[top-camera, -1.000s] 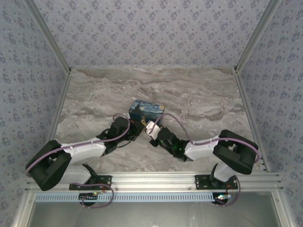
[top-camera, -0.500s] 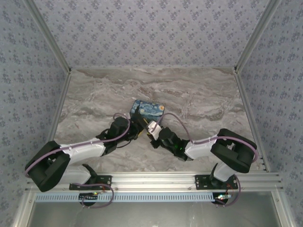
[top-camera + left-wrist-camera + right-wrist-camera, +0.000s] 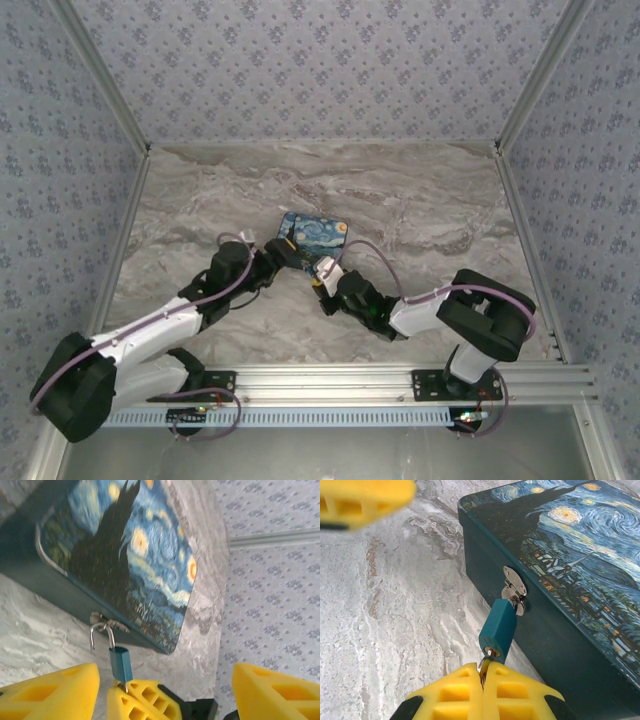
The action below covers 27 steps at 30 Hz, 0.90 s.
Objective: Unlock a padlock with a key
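The small teal padlock (image 3: 497, 626) hangs by its silvery shackle (image 3: 99, 631) from the hasp (image 3: 514, 587) on the front of the Starry Night box (image 3: 312, 233). In the left wrist view one shackle leg stands free of the padlock (image 3: 120, 663) body. A silvery key (image 3: 488, 657) sits in the keyhole at its bottom end. My right gripper (image 3: 483, 668) is shut on that key, close in front of the box. My left gripper (image 3: 165, 672) is open, its yellow fingers (image 3: 55, 690) wide apart on either side of the lock and the right gripper's fingers (image 3: 145, 700), touching neither.
The box lies on the grey marble tabletop (image 3: 420, 215), near its middle. Patterned walls (image 3: 320, 70) close in the back and both sides. The aluminium rail (image 3: 330, 380) with both arm bases runs along the near edge.
My left arm has drawn back to the left and its gripper has come away from the padlock. The box has turned so its printed top shows more. The right gripper stays on the key.
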Tool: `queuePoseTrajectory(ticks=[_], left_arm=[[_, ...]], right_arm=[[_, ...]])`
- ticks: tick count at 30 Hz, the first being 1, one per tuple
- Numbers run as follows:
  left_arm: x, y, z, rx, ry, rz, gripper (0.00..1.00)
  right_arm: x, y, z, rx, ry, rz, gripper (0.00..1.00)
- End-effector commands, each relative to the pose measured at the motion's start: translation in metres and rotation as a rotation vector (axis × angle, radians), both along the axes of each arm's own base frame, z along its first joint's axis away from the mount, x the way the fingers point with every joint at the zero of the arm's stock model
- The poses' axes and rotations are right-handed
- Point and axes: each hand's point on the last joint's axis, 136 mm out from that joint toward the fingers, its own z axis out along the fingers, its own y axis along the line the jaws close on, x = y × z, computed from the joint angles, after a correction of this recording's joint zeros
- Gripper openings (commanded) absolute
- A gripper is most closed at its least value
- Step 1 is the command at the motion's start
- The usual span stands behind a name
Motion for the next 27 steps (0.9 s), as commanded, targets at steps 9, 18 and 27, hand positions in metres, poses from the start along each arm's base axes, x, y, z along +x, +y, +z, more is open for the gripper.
queuePoseTrajectory(ticks=[9,18,27], left_arm=[[0.032,0.004,0.098,0.013,-0.413,0.036,0.83],[0.048,0.024,0.081,0.396,-0.415,-0.078,0.84],[0.069,0.044,0.087,0.309,-0.526,0.027,0.84]], right_arm=[[0.003,0.001,0.002,0.046,0.016,-0.02,0.0],[0.0,0.001,0.003,0.067,0.028,-0.024,0.0],[-0.002,0.001,-0.001,0.068,0.036,-0.031,0.0]])
